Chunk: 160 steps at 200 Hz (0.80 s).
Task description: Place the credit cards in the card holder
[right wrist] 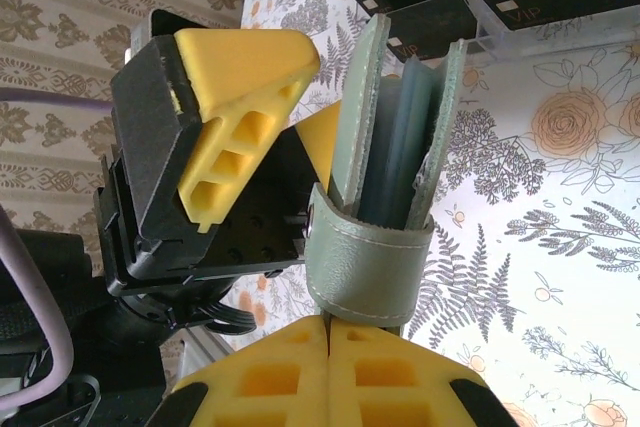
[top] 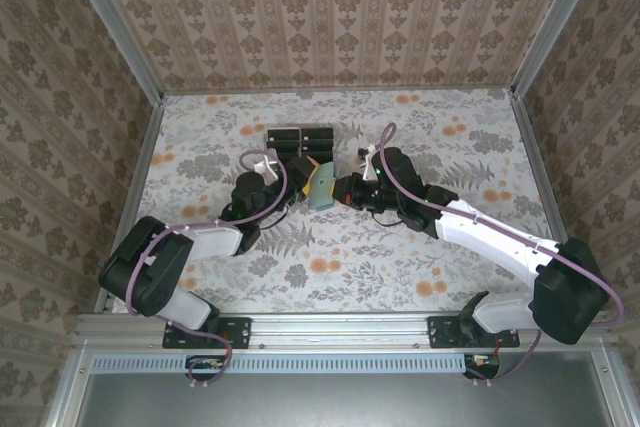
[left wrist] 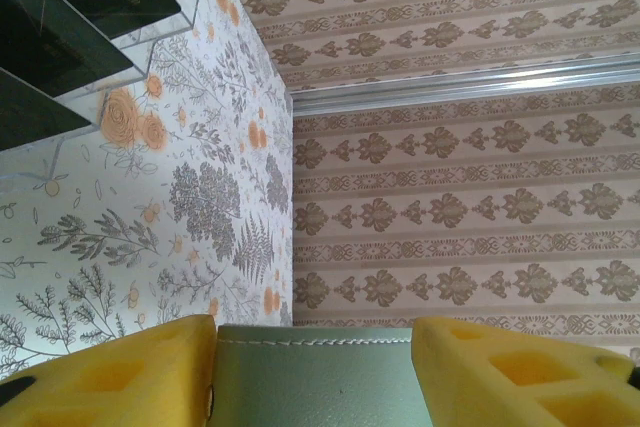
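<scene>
On the flower-patterned table [top: 450, 247], we see the grey-green card holder [right wrist: 352, 127] held up on edge near the middle of the tabletop, its two leather flaps parted at the top around a blue-grey lining. The right gripper [right wrist: 328, 327] comes at it from 4 o'clock in the overhead view. Its yellow fingers are pressed together on the stitched strap [right wrist: 365, 267] that loops around the holder's lower end.

The left gripper [top: 297, 173] stands at the holder's 10 o'clock with its jaws spread. From its own wrist camera we see the holder's green face and a stitched edge through the gap between the two yellow fingers. From the right wrist, both of those fingers sit just beside the outer flap. We cannot tell whether they touch it.

The credit cards [right wrist: 420, 12], dark and all alike, stand in the slots of a clear rack [top: 300, 136]. The rack sits on the table at 11 o'clock from the holder, just behind the left gripper.
</scene>
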Available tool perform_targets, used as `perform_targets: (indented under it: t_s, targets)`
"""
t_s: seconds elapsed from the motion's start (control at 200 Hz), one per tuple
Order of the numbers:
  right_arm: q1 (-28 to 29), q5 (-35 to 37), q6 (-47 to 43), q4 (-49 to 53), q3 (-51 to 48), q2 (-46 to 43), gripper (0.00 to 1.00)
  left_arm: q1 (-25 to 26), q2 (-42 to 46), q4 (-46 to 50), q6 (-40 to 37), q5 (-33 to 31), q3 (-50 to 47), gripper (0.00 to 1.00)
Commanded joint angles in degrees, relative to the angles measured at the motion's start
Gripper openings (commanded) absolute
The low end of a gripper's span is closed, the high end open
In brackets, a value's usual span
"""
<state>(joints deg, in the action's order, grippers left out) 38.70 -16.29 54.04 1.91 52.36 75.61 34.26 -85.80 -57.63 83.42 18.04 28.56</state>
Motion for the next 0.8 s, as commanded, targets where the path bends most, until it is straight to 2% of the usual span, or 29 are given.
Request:
perform_targets:
  t_s: [0.0,0.085,0.165,0.435,0.48,0.575,0.62,0.69,0.795]
  targets:
    - [-0.46,-1.43,0.39,-1.74,-0.71,0.41,0.0,0.7,-1.07,-4.87,0.03,0.5,0.26,0.61]
    - [-0.56,-1.44,0.36,-1.81,-0.85,0.43,0.0,0.88,-2.27,-7.27,0.56,0.58,0.21,0.55]
    - [-0.73,-1.48,0.34,-1.89,-0.95,0.51,0.0,0.9,-3.24,-9.68,1.17,0.44,0.03,0.45]
    - [-1.51,-1.6,0.12,-1.5,-1.4,0.74,0.0,1.02,-5.02,-13.6,2.28,-0.29,-0.17,0.04]
    - [-1.69,-1.53,-0.28,-0.8,-1.23,0.74,0.0,1.07,-4.99,-13.52,2.0,-0.45,-0.21,0.0]
    - [-2.04,0.65,-2.35,3.39,-0.25,-0.12,0.32,1.03,-4.1,-12.32,0.61,-0.9,-0.51,0.0]
    - [-2.13,2.15,-3.62,5.78,0.28,-1.04,0.43,1.06,-3.22,-10.73,-0.61,-1.09,-0.6,0.0]
    - [-2.14,4.74,-6.15,10.6,1.54,-2.52,0.5,1.16,-1.32,-7.03,-3.42,-1.26,-0.52,0.0]
    - [-1.98,7.95,-9.62,17.39,3.82,-3.57,0.54,1.32,2.06,0.56,-8.95,-1.64,0.29,0.0]
